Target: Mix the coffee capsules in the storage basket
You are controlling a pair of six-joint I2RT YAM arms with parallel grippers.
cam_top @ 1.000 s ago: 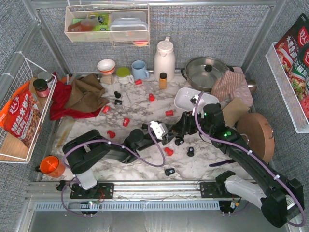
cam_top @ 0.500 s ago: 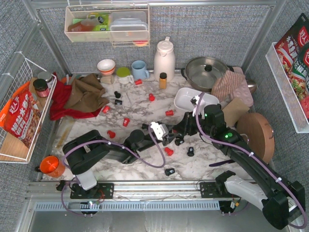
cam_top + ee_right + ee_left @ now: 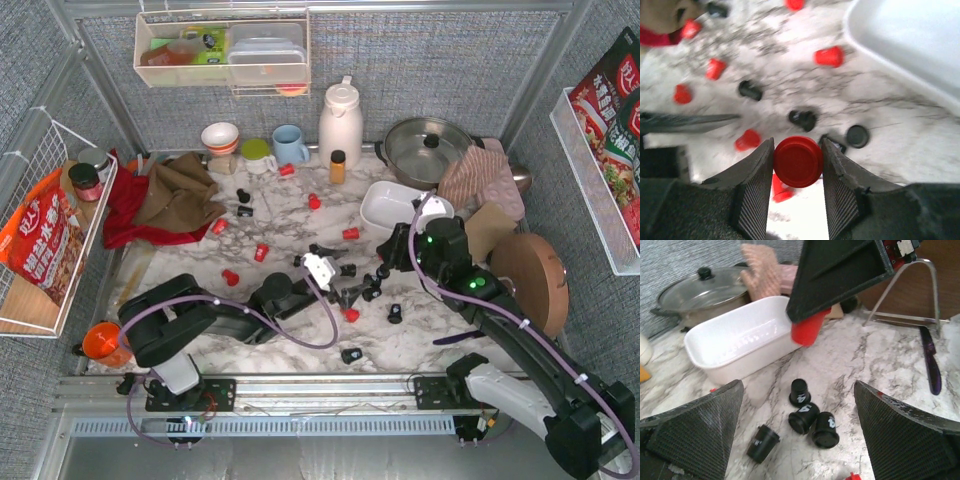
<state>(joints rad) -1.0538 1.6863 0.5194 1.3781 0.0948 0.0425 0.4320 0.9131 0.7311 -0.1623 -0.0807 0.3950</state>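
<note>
Right tool (image 3: 393,248) pinches red capsule (image 3: 797,161). Basket (image 3: 740,335) lies just ahead, away from bases; capsule short of rim. Left tool (image 3: 800,440) spread wide, empty, farther off.

At twelve o'clock the right gripper (image 3: 812,315) pinches a bright red plastic capsule (image 3: 808,331). A shallow white plastic basket (image 3: 735,347) sits at ten; four black plastic capsules (image 3: 810,415) lie at six on the marble surface (image 3: 880,365).

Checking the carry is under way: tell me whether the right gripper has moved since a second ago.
Yes. The right gripper, shut on a red capsule, has shifted slightly rightward, closer to the storage basket.
</note>
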